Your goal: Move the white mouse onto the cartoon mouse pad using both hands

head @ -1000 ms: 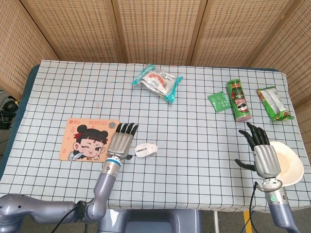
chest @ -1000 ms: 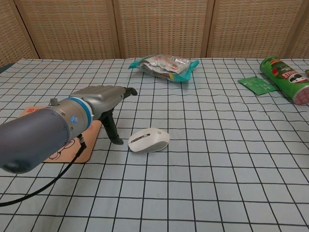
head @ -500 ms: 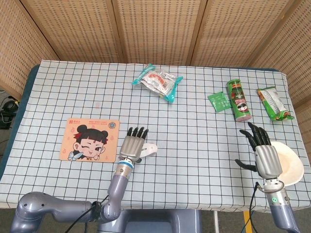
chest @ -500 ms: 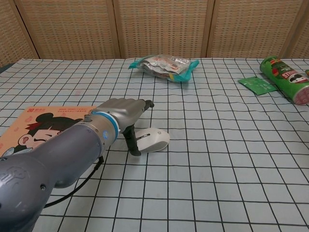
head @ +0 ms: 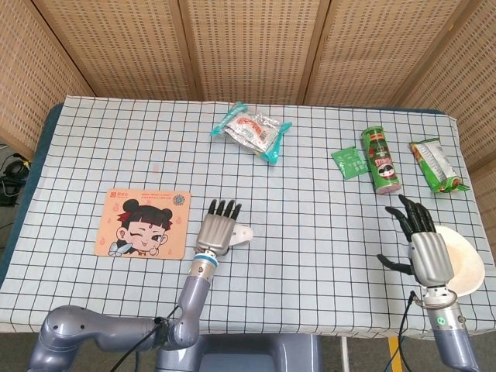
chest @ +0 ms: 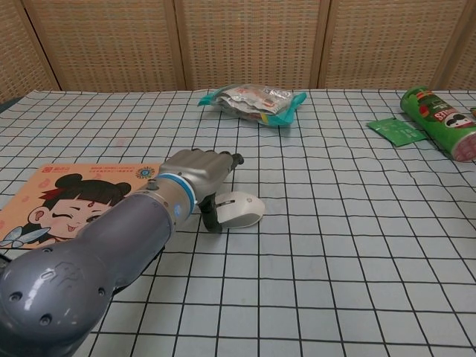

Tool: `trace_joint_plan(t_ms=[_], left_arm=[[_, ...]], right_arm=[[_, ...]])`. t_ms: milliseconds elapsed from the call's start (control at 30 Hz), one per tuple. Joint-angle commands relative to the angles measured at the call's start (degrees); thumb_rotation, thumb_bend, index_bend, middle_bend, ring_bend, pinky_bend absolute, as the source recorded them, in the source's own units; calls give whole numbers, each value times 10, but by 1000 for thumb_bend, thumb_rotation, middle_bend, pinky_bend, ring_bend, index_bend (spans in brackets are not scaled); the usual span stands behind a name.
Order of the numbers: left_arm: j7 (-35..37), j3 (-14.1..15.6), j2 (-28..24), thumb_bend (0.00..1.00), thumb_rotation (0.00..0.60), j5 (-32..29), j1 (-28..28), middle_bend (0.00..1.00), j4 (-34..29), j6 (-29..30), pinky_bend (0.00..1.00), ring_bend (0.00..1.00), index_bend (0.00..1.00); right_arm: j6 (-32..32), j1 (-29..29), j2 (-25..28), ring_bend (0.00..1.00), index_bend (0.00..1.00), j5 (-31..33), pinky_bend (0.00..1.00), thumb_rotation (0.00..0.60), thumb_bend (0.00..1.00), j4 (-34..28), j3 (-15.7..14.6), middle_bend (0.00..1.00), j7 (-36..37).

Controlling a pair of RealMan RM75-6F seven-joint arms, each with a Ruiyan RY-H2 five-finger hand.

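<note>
The left hand (chest: 199, 169) is low at the left side of the white mouse (chest: 239, 209), fingers extended, thumb beside its left flank, gripping nothing; the mouse lies crosswise on the table just right of the cartoon mouse pad (head: 143, 222); the right hand (head: 426, 249) waits spread, well apart.

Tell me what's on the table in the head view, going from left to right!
cartoon mouse pad → left hand → snack bag → green packet → chips can → right hand → green bag
</note>
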State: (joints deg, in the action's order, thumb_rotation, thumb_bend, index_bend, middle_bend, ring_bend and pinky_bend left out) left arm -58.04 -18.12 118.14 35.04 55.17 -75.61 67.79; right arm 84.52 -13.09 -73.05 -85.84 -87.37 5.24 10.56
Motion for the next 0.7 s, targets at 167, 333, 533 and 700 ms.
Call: trace_joint_plan(t_ms=[167, 333, 533, 700], left_arm=[[-2, 0, -4, 221, 600, 2, 4, 0, 26, -10, 0, 0, 0], [3, -11, -6, 221, 600, 4, 14, 0, 51, -26, 0, 0, 0], [3, -29, -1, 221, 600, 6, 36, 0, 96, -47, 0, 0, 0], [-2, -40, 3, 221, 600, 2, 54, 0, 123, -62, 0, 0, 0]], right_arm=[[2, 2, 2, 0, 191, -2, 0, 600, 168, -2, 4, 0, 4], [6, 4, 2, 0, 191, -14, 0, 600, 168, -6, 2, 0, -8], [10, 7, 3, 0, 192, -22, 0, 600, 168, -13, 0, 0, -17], [9, 8, 4, 0, 194, -18, 0, 600, 168, -12, 4, 0, -17]])
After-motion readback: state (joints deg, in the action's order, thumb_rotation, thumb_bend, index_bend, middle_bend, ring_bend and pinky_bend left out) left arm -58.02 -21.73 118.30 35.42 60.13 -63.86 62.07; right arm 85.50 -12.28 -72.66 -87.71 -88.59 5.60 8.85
